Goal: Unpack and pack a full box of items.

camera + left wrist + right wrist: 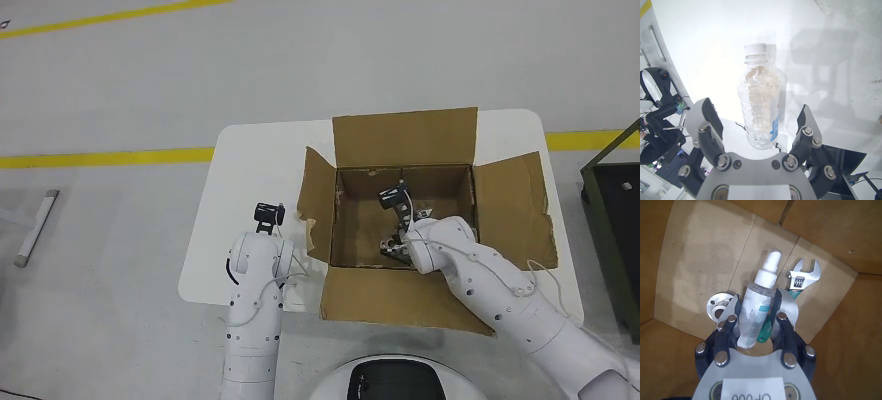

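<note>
Inside the cardboard box (512, 212), by its robot-side wall, the right gripper (758, 296) is clamped across the spray bottle (755, 313). The bottle's long axis runs straight out from the wrist, nozzle leading, between a wrench (803, 275) and a flange (714, 308). A lift clear of the walls likely follows. The left gripper (756, 106), fingers apart, is down around a water bottle (761, 94) on the table (696, 47).

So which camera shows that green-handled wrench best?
The right wrist view: the wrench lies on the box floor, head plain, handle partly behind the spray bottle. In the top view it is too small to make out beside the arm. The left wrist view faces a plastic bottle instead.
</note>
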You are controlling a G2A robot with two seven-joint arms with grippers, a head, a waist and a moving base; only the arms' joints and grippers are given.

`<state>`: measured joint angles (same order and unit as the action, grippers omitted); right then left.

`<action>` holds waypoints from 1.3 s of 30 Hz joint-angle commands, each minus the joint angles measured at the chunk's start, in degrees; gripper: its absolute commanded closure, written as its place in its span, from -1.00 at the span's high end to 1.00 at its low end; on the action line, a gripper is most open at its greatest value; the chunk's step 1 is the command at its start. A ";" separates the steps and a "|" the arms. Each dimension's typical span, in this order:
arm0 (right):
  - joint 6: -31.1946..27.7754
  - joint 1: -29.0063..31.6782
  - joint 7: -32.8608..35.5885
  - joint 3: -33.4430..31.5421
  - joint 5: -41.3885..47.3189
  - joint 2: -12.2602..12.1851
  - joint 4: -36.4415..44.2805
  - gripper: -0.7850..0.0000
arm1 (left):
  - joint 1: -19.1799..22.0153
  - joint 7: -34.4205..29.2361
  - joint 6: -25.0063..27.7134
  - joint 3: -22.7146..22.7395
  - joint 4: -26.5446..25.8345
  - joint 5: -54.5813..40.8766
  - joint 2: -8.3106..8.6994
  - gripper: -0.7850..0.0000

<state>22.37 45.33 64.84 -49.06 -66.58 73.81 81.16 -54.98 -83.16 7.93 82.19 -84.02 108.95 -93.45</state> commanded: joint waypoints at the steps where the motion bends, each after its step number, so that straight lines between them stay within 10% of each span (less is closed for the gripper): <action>1: -0.13 0.10 -0.19 -0.71 0.29 0.07 0.03 -1.00 | 0.00 0.00 0.00 0.00 0.00 0.00 0.00 1.00; 15: -0.45 7.14 -8.68 -13.27 9.62 -0.83 13.99 -1.00 | 0.00 0.00 0.00 0.00 0.00 0.00 0.00 1.00; 28: -19.21 29.12 -27.72 -48.28 51.15 -2.45 35.07 -1.00 | 0.00 0.00 0.00 0.00 0.00 0.00 0.00 1.00; 39: -17.70 48.45 -24.23 -74.71 38.46 -4.05 43.91 -1.00 | 0.00 0.00 0.00 0.00 0.00 0.00 0.00 1.00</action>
<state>4.17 91.78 39.47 -122.28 -25.73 69.83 124.67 -54.98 -83.16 7.93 82.19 -84.02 108.95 -93.45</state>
